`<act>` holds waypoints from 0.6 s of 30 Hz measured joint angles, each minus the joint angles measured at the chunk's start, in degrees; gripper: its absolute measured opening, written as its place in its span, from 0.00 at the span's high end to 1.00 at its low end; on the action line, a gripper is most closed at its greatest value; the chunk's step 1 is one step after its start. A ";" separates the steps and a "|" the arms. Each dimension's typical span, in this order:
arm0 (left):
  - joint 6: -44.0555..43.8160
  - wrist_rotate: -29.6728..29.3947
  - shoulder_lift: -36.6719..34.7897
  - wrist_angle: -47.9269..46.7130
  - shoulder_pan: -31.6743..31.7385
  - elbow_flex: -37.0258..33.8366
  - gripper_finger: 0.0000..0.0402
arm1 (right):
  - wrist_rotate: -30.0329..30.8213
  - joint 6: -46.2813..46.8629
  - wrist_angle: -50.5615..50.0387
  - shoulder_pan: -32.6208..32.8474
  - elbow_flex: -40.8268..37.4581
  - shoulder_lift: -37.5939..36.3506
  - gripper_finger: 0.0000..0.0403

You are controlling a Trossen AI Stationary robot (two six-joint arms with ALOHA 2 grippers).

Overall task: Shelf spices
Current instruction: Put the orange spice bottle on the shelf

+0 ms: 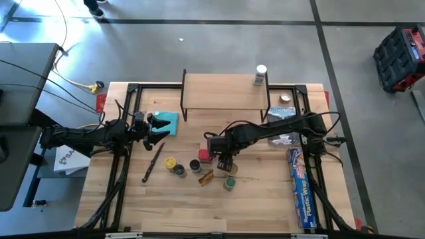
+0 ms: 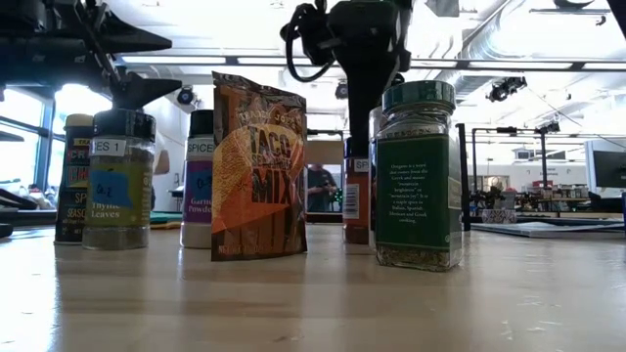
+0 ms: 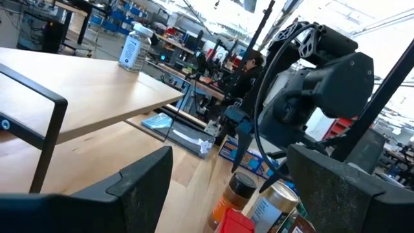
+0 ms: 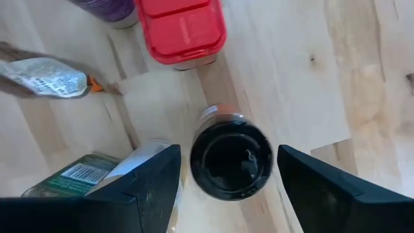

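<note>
My right gripper (image 4: 228, 169) is open and points down over the spice cluster; its fingers stand on either side of an upright black-lidded jar (image 4: 231, 155) without touching it. Around it stand the red box (image 4: 182, 26), the brown-orange packet (image 2: 259, 166), a green-lidded jar (image 2: 421, 176) and yellow- and dark-lidded jars (image 1: 170, 162). The light-wood shelf (image 1: 226, 91) stands at the far side, with a white-lidded jar (image 1: 260, 74) upright on its right end. My left gripper (image 1: 153, 126) waits open beside the teal cloth (image 1: 167, 122).
A long blue plastic-wrap box (image 1: 302, 189) lies along the table's right side. Plastic bags (image 1: 282, 118) and a tan-lidded jar (image 1: 285, 99) sit right of the shelf. A dark slim utensil (image 1: 153, 161) lies left of the jars. Bare wood shows at the near edge.
</note>
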 joint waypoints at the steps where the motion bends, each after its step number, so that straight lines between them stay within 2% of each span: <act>1: -0.01 0.09 0.00 -0.05 0.00 0.00 0.26 | 0.01 -0.01 0.02 0.06 0.00 0.00 0.38; 4: -0.02 0.10 0.00 -0.48 0.00 0.00 0.26 | -0.08 -0.15 0.12 0.08 0.00 0.13 0.39; 11: -0.03 0.10 0.00 -0.75 0.00 0.00 0.26 | -1.60 -2.63 1.09 0.04 0.15 1.90 0.50; 18: -0.02 0.10 0.00 -0.80 0.00 0.00 0.26 | -0.63 -2.89 1.51 -0.05 0.15 1.97 0.51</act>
